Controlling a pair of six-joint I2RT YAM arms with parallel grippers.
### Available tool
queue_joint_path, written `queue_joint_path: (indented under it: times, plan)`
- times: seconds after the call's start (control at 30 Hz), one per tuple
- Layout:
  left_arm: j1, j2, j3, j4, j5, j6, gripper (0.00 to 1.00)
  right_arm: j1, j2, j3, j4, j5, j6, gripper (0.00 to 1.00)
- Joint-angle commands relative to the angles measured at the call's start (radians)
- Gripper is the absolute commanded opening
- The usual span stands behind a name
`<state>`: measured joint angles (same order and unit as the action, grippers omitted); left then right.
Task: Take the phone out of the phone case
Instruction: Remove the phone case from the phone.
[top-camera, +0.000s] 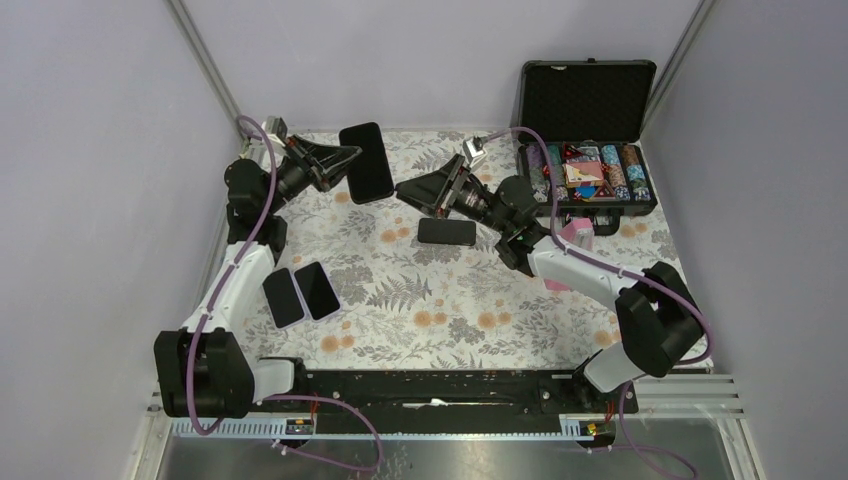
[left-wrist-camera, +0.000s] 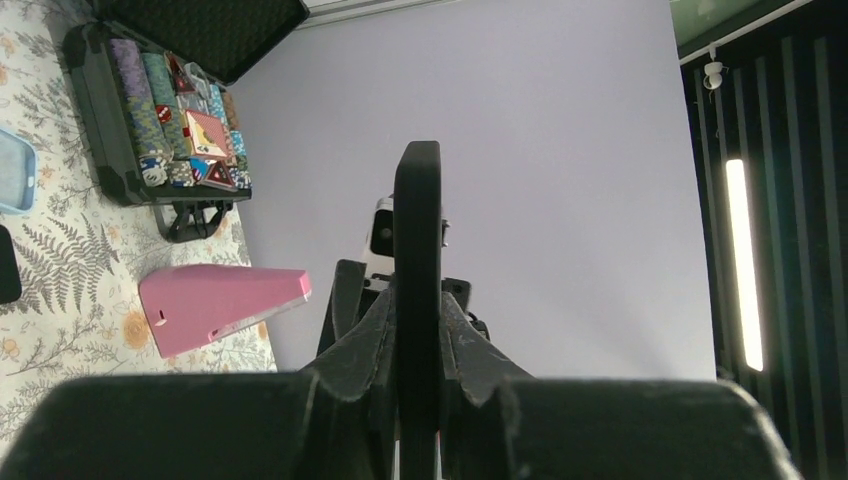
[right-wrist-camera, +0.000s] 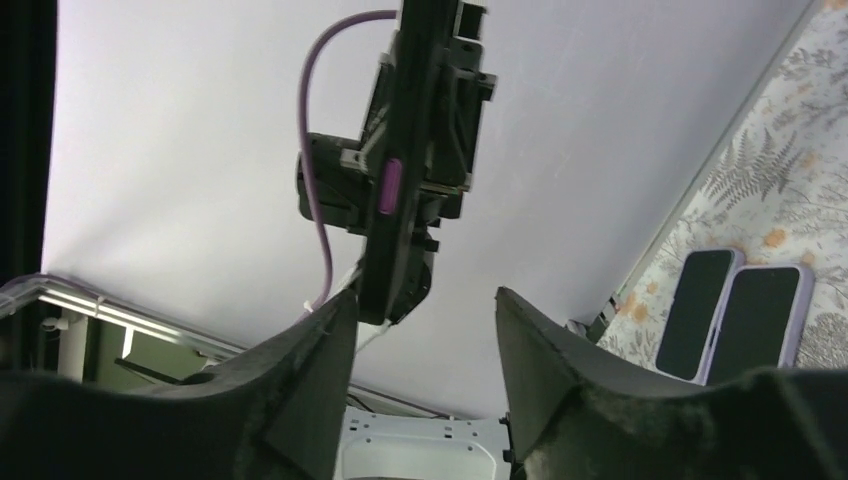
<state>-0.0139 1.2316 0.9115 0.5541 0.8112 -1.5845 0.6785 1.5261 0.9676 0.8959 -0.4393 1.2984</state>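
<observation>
1. Lilac walls are enclosing a floral-print worktop (top-camera: 440, 300). Above its far left part, the left jaws are pinching a black phone (top-camera: 366, 162) by one long edge and holding it clear of the surface.
2. From the left wrist camera the phone is showing edge-on, standing upright, with one finger pressing against each flat face.
3. The right jaws are standing spread, with nothing between them. They are hanging just to the right of the phone and pointing at it, but not touching it.
4. Through that gap the right wrist camera is catching the phone as a thin dark slab with a purple side button.
5. A second dark phone (top-camera: 447, 231) is lying flat on the worktop near the right jaws.
6. A pair of phones (top-camera: 317, 290) is lying side by side close to the left arm (top-camera: 235, 290).
7. An open black case (top-camera: 590, 95) is sitting at the far right corner, holding rows of chips, and a pink box (top-camera: 577, 236) is resting in front of it beside the right arm (top-camera: 580, 270).
</observation>
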Motion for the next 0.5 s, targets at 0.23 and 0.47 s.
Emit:
queue_joint_path:
  times: [0.23, 0.47]
  plan:
    - [0.005, -0.042, -0.022, 0.067, -0.048, -0.004, 0.0, 0.008, -0.124, 0.004, -0.052, 0.074, -0.226, 0.68]
    - [0.005, -0.056, -0.05, 0.088, -0.054, -0.029, 0.0, 0.022, -0.056, 0.081, -0.112, 0.03, -0.156, 0.68]
